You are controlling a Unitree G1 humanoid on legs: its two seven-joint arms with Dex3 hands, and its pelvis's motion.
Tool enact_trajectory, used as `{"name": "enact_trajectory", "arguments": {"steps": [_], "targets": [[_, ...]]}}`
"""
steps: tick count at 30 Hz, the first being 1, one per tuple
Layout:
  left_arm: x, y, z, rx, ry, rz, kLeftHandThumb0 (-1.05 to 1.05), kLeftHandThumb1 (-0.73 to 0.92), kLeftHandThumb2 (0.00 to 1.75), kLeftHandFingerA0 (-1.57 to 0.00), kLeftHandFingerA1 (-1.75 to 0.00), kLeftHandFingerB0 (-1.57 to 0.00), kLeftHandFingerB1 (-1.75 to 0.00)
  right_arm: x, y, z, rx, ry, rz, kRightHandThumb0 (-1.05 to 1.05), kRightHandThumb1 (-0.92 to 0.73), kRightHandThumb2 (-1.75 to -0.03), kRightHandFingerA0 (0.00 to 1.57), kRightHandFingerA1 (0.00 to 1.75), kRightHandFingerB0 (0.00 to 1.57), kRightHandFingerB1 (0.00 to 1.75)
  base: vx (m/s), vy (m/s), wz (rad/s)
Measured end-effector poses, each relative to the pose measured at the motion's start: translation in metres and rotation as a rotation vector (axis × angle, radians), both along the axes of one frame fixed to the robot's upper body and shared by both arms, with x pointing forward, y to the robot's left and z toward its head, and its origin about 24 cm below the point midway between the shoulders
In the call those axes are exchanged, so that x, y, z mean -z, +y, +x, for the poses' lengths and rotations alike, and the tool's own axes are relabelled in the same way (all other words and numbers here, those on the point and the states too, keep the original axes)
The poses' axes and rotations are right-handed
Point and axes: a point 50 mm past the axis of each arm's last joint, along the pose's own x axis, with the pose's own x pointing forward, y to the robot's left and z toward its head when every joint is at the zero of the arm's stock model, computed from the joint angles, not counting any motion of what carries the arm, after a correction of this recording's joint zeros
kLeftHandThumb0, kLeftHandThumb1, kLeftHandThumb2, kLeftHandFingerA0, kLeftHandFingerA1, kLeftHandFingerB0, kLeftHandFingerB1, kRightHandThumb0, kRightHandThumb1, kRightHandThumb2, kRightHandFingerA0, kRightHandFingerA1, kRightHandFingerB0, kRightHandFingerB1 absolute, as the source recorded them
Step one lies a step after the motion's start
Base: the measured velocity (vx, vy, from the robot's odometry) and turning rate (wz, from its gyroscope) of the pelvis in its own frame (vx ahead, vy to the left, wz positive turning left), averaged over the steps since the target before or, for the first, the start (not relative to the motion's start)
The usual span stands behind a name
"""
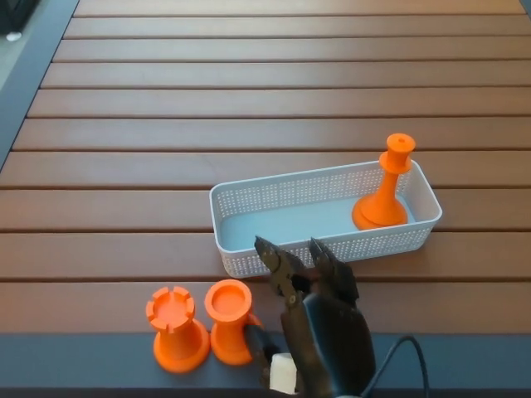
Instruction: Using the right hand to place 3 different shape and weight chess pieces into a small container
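head view: a bench [249, 91] of reddish-brown wooden slats runs across the picture, dark grooves between the boards, with a dark grey strip along its near edge and a grey floor showing at the far left. a white perforated container [249, 199] lies on the slats, a little askew. inside it, at its right end, an orange pawn-like chess piece [383, 196] stands upright, its knob rising above the rim. at the near edge an orange rook [176, 330] with a notched top stands upright. just beside it on the right, a second orange piece with a cupped top [229, 319] leans slightly. the right hand [319, 323] comes up from the bottom edge, two fingers [282, 265] spread and pointing toward the container wall, the thumb low against the cupped piece; it grips nothing firmly that i can see. the left hand does not show.
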Motion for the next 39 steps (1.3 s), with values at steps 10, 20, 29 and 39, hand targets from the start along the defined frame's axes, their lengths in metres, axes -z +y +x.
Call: {"name": "enact_trajectory", "arguments": {"steps": [10,20,29,39], "targets": [[0.0,-0.002,0.003,0.022,-0.003,0.002,-0.13,0.18,1.64,-1.45,-1.37,-1.42,-1.31,-0.032,0.005,-0.009,-0.134,-0.008,-0.046,-0.24,-0.38,-0.8,0.0,0.15,0.05,0.28,0.0,0.0,0.0],[0.0,-0.003,0.004,0.027,0.0,0.01,-0.14,0.16,1.59,-1.45,-1.4,-1.43,-1.29,-0.04,-0.006,-0.019,-0.186,0.058,-0.125,-0.31,-0.44,-0.75,0.0,0.31,0.0,0.44,0.0,0.0,0.0],[-0.001,-0.002,0.005,0.04,-0.008,0.029,-0.06,0.51,1.25,-1.44,-1.32,-1.46,-1.32,-0.032,-0.01,-0.02,-0.186,0.191,-0.167,-0.46,-0.53,-0.88,0.05,0.62,0.1,0.55,0.0,0.0,0.0],[-0.001,-0.003,0.003,0.021,-0.009,0.022,-0.17,0.18,1.57,-1.42,-1.43,-1.43,-1.29,-0.029,0.001,-0.011,-0.17,0.223,-0.124,-0.4,-0.63,-0.68,0.08,0.71,0.12,0.54,0.0,0.0,0.0]]}}
